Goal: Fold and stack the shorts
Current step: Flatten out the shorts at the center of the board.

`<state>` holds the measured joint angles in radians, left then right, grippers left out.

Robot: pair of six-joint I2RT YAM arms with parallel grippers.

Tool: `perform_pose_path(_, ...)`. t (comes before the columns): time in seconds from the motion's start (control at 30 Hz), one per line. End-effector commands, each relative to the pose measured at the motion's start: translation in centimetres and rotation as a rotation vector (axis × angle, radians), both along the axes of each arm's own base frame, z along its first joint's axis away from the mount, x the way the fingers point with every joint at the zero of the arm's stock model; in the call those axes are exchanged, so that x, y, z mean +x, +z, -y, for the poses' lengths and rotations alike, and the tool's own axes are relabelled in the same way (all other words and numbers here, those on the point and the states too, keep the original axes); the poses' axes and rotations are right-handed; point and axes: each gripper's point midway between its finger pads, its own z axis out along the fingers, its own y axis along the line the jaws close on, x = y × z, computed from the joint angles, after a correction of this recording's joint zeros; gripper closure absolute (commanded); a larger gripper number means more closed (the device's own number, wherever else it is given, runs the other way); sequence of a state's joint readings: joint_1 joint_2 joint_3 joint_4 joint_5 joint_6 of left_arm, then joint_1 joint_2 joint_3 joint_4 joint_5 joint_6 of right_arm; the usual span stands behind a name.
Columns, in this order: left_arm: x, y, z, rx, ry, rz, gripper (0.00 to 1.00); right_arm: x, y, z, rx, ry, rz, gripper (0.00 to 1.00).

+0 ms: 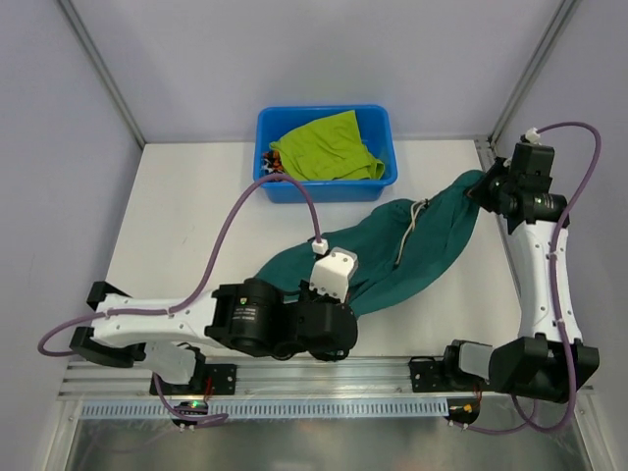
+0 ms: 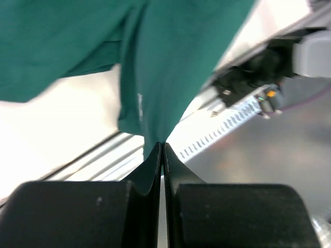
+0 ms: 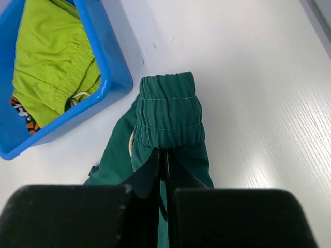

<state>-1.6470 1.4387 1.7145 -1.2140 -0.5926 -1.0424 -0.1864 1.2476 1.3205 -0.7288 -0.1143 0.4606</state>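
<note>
The dark teal-green shorts stretch diagonally across the table between my two grippers. My left gripper is shut on their lower left hem near the front rail. My right gripper is shut on their elastic waistband at the right. A white drawstring lies on the cloth. The lime yellow-green shorts fill the blue tub, also seen in the right wrist view. The camouflage shorts peek out at the tub's left corner and show in the right wrist view.
The blue tub stands at the back centre of the white table. The metal rail runs along the front edge, also in the left wrist view. Grey walls close in both sides.
</note>
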Motion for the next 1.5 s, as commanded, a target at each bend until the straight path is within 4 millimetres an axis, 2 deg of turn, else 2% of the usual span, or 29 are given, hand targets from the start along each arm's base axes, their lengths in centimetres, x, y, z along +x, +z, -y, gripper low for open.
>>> perform_pose_path(0.0, 3.1, 0.1, -3.7, 0.145, 0.128, 0.147, 1.0, -1.4, 5.1, -0.2, 0.005, -0.03, 0.153, 0.97)
perform_pose_path(0.1, 8.5, 1.7, -7.2, 0.246, 0.297, 0.26, 1.0, 0.8, 8.1, -4.1, 0.121, 0.098, 0.3, 0.96)
perform_pose_path(0.13, 12.1, 2.4, -9.6, 0.283, 0.421, 0.295, 1.0, 3.1, 10.0, -5.4, 0.182, 0.137, 0.388, 0.96)
perform_pose_path(0.2, 16.2, 3.9, -12.8, 0.352, 0.524, 0.356, 1.0, 4.9, 13.2, -9.8, 0.312, 0.275, 0.489, 0.96)
perform_pose_path(0.23, 18.0, 5.1, -14.7, 0.356, 0.593, 0.377, 1.0, 7.8, 13.4, -11.2, 0.35, 0.311, 0.51, 0.96)
perform_pose_path(0.27, 21.0, 7.3, -17.8, 0.317, 0.747, 0.403, 1.0, 8.6, 18.2, -12.6, 0.368, 0.356, 0.602, 0.96)
perform_pose_path(0.3, 22.2, 8.8, -19.9, 0.342, 0.786, 0.432, 1.0, 8.6, 20.3, -17.0, 0.399, 0.467, 0.625, 0.96)
perform_pose_path(0.33, 23.0, 10.6, -21.8, 0.307, 0.847, 0.452, 1.0, 11.3, 19.1, -19.3, 0.426, 0.512, 0.582, 0.96)
perform_pose_path(0.37, 24.0, 12.5, -23.1, 0.248, 0.913, 0.485, 1.0, 10.3, 26.0, -21.2, 0.44, 0.597, 0.727, 0.97)
perform_pose_path(0.43, 24.5, 16.3, -27.4, 0.192, 1.021, 0.528, 1.0, 9.1, 29.5, -26.0, 0.469, 0.723, 0.761, 0.96)
perform_pose_path(0.47, 24.4, 18.6, -28.3, 0.11, 1.044, 0.557, 1.0, 8.7, 33.4, -27.3, 0.497, 0.768, 0.855, 0.96)
perform_pose_path(0.53, 24.0, 20.7, -29.6, 0.087, 1.038, 0.597, 1.0, 7.5, 35.9, -28.8, 0.621, 0.846, 0.915, 0.96)
perform_pose_path(0.63, 23.1, 22.6, -28.2, -0.036, 0.923, 0.609, 1.0, 5.3, 38.2, -28.1, 0.718, 0.863, 0.985, 0.97)
perform_pose_path(0.73, 21.3, 22.4, -26.9, -0.124, 0.798, 0.579, 1.0, 4.2, 35.9, -26.6, 0.635, 0.816, 0.953, 0.97)
perform_pose_path(0.77, 20.0, 22.5, -26.8, -0.168, 0.751, 0.576, 1.0, 5.7, 32.7, -25.8, 0.613, 0.771, 0.877, 0.97)
perform_pose_path(0.83, 18.7, 21.9, -23.8, -0.253, 0.576, 0.526, 1.0, 3.4, 31.9, -23.2, 0.546, 0.722, 0.865, 0.96)
perform_pose_path(0.87, 18.4, 19.8, -22.4, -0.256, 0.517, 0.462, 1.0, 5.2, 27.3, -21.1, 0.513, 0.628, 0.755, 0.97)
perform_pose_path(0.9, 16.7, 19.6, -22.2, -0.306, 0.47, 0.445, 1.0, 4.9, 25.6, -19.5, 0.479, 0.577, 0.717, 0.96)
perform_pose_path(0.93, 15.6, 19.2, -20.5, -0.367, 0.379, 0.412, 1.0, 2.7, 24.3, -17.6, 0.448, 0.52, 0.653, 0.97)
perform_pose_path(0.97, 15.8, 15.5, -19.4, -0.353, 0.368, 0.318, 1.0, 2.9, 19.8, -16.0, 0.403, 0.464, 0.549, 0.96)
perform_pose_path(1.0, 15.1, 14.3, -19.0, -0.378, 0.349, 0.28, 1.0, 2.4, 16.0, -12.9, 0.367, 0.361, 0.432, 0.96)
perform_pose_path(1.03, 13.5, 14.3, -19.0, -0.441, 0.315, 0.28, 1.0, 0.6, 15.3, -11.1, 0.32, 0.316, 0.422, 0.96)
perform_pose_path(1.07, 13.1, 10.2, -17.6, -0.429, 0.285, 0.167, 1.0, -0.1, 10.8, -9.7, 0.252, 0.287, 0.325, 0.97)
perform_pose_path(1.1, 12.4, 8.7, -17.1, -0.438, 0.26, 0.12, 1.0, -1.1, 7.9, -8.1, 0.206, 0.217, 0.246, 0.96)
perform_pose_path(1.13, 11.3, 7.8, -17.2, -0.463, 0.245, 0.104, 1.0, -2.6, 4.6, -7.6, 0.184, 0.196, 0.18, 0.96)
perform_pose_path(1.17, 11.0, 4.5, -16.2, -0.457, 0.225, 0.016, 1.0, -3.3, 2.8, -7.1, 0.152, 0.192, 0.139, 0.96)
perform_pose_path(1.27, 9.3, 1.7, -15.4, -0.501, 0.179, -0.064, 1.0, -5.8, -3.2, -5.2, 0.078, 0.119, -0.007, 0.97)
perform_pose_path(1.3, 9.1, -0.6, -15.1, -0.491, 0.191, -0.122, 1.0, -6.4, -4.4, -4.7, 0.057, 0.101, -0.041, 0.96)
perform_pose_path(1.47, 7.6, -3.1, -15.3, -0.512, 0.182, -0.172, 1.0, -8.9, -6.8, -1.4, -0.078, -0.022, -0.109, 0.97)
